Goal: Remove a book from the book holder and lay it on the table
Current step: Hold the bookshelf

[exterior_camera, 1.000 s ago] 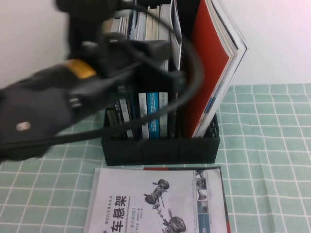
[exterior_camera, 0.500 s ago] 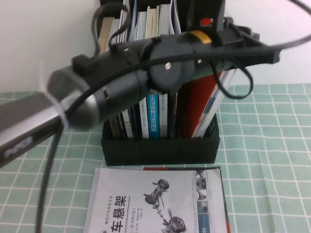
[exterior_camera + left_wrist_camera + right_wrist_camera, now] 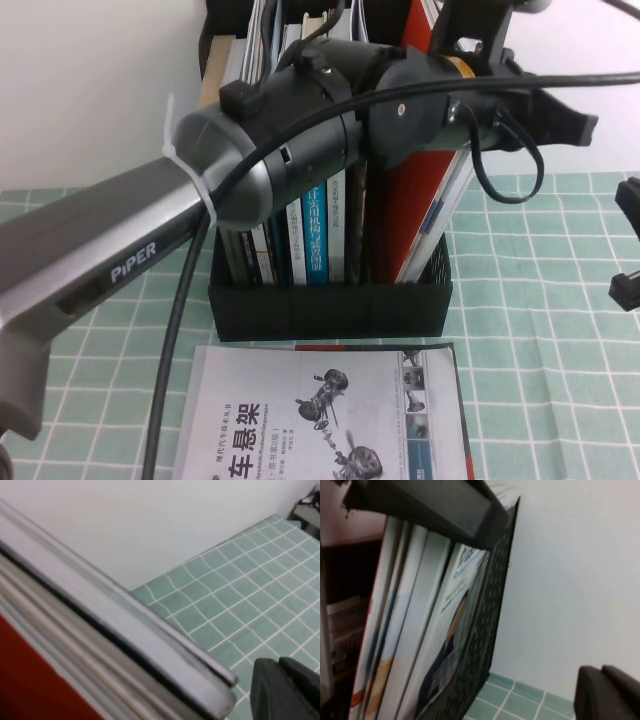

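One green grid table [image 3: 540, 330], white wall behind; left hand [image 3: 560, 115] above book holder [image 3: 330, 305], right hand [image 3: 630, 245] beside; grips unclear.

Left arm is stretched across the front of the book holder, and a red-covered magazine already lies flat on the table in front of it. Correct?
Not quite. The magazine lying flat on the table before the book holder is white, with a car-suspension picture; the red-covered magazine stands inside. The high view shows it.
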